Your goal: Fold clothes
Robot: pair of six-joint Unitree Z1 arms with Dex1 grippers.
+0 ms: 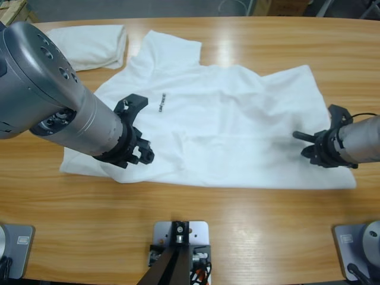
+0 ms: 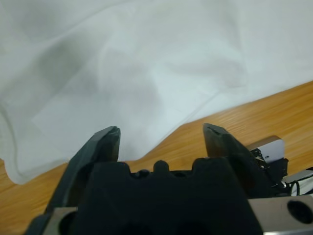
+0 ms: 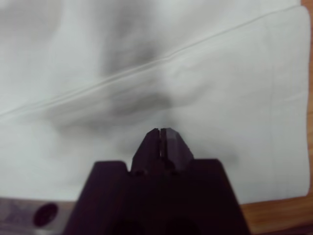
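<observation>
— Shirt first, please: where does it lie?

— One white T-shirt (image 1: 219,124) is spread flat over the middle of the wooden tabletop (image 1: 196,219). It has a small dark line of lettering (image 1: 161,104) on the chest, and some soft wrinkles run through the cloth. One sleeve points toward the far edge, and the long lower border runs along the near side.

— Is it the only shirt?

— No. A second white T-shirt (image 1: 95,44), already folded into a small bundle, rests near the far left corner. It lies close to the spread one, but I cannot tell if they touch.

— What about the left claw (image 2: 161,134)?

— It is over the left part of the spread shirt, near the border of the cloth. In the left wrist view its two black jaws stand wide apart with nothing between them; white cloth and a strip of bare wood show beyond them.

— And the right claw (image 3: 160,134)?

— It comes in from the right edge and sits on the right part of the same shirt. In the right wrist view its jaws are pressed together tip to tip. The tips rest against the white cloth, beside a seam line, but I cannot tell if any cloth is pinched between them.
</observation>
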